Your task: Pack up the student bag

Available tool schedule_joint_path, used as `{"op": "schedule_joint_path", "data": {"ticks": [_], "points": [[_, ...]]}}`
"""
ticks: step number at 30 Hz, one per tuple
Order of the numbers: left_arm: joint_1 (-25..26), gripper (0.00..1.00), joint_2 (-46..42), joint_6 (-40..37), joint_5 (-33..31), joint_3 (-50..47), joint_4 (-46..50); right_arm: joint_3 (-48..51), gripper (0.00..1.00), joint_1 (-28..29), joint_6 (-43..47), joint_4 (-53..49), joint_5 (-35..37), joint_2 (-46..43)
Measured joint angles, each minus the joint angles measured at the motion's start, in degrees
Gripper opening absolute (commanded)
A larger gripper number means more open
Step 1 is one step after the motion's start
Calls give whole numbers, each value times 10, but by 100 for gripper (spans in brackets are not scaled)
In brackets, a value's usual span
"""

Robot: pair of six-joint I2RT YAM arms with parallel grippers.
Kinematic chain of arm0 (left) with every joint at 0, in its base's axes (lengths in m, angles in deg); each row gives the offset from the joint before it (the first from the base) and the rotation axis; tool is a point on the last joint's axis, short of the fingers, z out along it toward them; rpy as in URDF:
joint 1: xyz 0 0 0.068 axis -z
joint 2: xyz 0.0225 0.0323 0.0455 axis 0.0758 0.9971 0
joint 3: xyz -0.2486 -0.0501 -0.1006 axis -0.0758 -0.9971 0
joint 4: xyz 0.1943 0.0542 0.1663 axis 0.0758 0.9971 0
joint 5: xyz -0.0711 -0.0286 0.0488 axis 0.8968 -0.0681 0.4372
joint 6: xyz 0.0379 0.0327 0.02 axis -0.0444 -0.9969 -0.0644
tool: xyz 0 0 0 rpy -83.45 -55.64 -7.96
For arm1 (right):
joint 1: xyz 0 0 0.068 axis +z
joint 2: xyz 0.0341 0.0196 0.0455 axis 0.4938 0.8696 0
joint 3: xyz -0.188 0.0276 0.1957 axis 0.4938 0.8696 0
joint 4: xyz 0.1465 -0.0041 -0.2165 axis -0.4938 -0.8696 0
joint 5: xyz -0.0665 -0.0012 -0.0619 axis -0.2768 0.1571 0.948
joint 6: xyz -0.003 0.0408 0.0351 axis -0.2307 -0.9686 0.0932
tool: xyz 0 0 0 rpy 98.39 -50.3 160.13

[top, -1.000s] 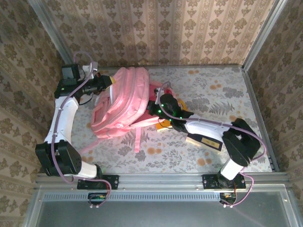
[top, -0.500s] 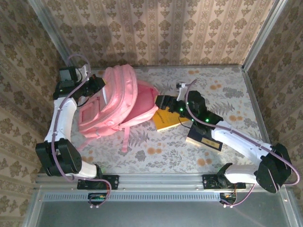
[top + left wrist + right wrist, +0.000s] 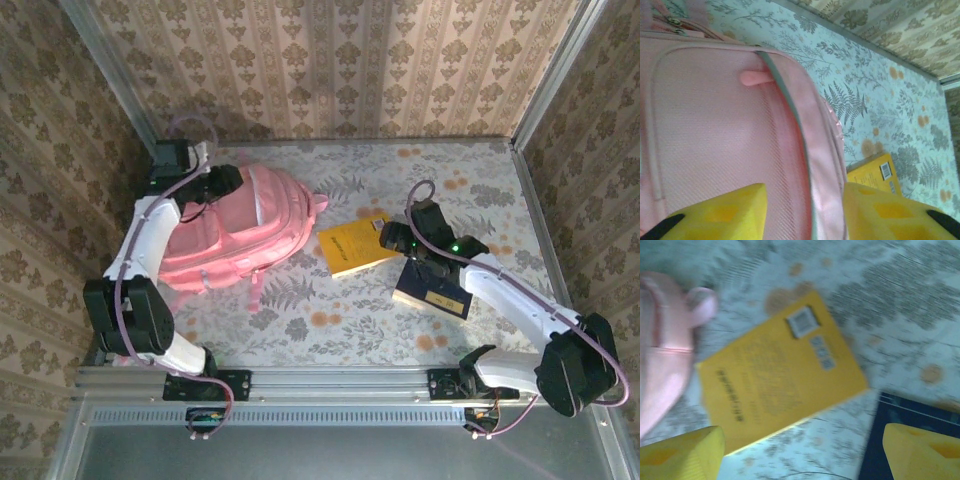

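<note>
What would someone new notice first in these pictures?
The big pink student bag lies on the left of the table, with the left gripper at its far end. To its right lie a yellow book and a dark book, the open right gripper over them.

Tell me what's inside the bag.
Nothing inside can be seen: the bag lies on the table with its pink fabric hiding the interior. The yellow book and dark book lie outside it.

Damask wallpaper walls [image 3: 350, 60] w/ floral tabletop [image 3: 480, 170] (metal-framed).
</note>
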State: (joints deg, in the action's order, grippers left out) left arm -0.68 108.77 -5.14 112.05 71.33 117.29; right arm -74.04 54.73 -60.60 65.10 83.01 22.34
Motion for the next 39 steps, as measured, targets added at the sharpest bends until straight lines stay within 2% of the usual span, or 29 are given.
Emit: {"op": "schedule_joint_path", "data": {"ticks": [8,11,13,17,23,25,28,33,39], "points": [[86,48,-114,-35,-37,-11,23,68,83,-116,-50,-26,13,12],[158,48,-135,-38,-34,-33,24,106,82,-163,-67,-25,-2,17],[208,48,-136,-38,-24,-50,24,130,81,-172,-78,-24,-25,30],[255,48,-134,-31,-2,-99,15,139,81,-128,-83,-11,-47,48],[263,48,-129,-18,9,-129,7,133,81,-31,-108,26,-63,66],[264,46,-127,-18,11,-130,4,128,79,0,-121,51,-87,80],[270,45,-112,-11,22,-142,-15,114,79,32,-124,93,-158,102],[309,46,-55,8,39,-193,-48,105,81,57,-95,95,-268,97],[341,48,11,45,44,-231,-101,83,82,24,-30,51,-248,33]]}}
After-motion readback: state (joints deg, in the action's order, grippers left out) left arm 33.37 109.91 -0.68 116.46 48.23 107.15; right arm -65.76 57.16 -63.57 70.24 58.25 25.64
